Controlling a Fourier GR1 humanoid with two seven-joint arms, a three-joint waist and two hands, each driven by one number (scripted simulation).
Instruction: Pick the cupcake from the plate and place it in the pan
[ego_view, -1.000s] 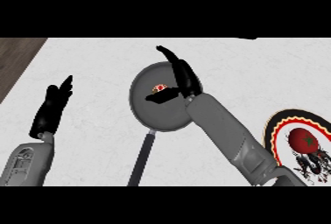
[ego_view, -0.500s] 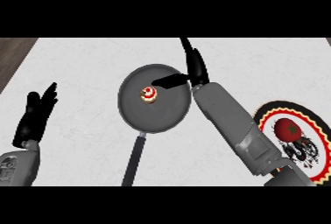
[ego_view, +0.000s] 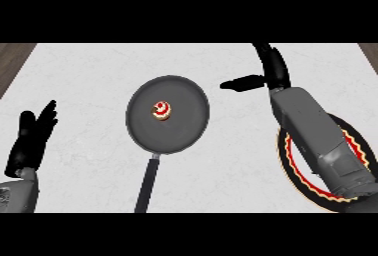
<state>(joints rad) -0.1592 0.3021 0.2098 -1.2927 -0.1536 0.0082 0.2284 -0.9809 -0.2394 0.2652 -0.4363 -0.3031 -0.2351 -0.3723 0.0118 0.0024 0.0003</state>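
Cupcake, red-white frosted (ego_view: 162, 110), sitting in round dark metal pan (ego_view: 184, 135); right hand (ego_view: 272, 70) open, empty beside it. Basically done, lol.

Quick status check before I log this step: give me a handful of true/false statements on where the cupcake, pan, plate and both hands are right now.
1. The cupcake lies inside the pan. True.
2. The right hand is curled round the cupcake. False: it is open, off to the pan's right, and holds nothing.
3. The pan's handle points toward the view's lower edge. True.
4. The plate sits left of the pan. False: it is at the right, partly hidden under the right forearm.
5. The left hand rests open at the view's left edge, apart from the pan. True.
6. The cupcake is on the plate. False: it is in the pan.
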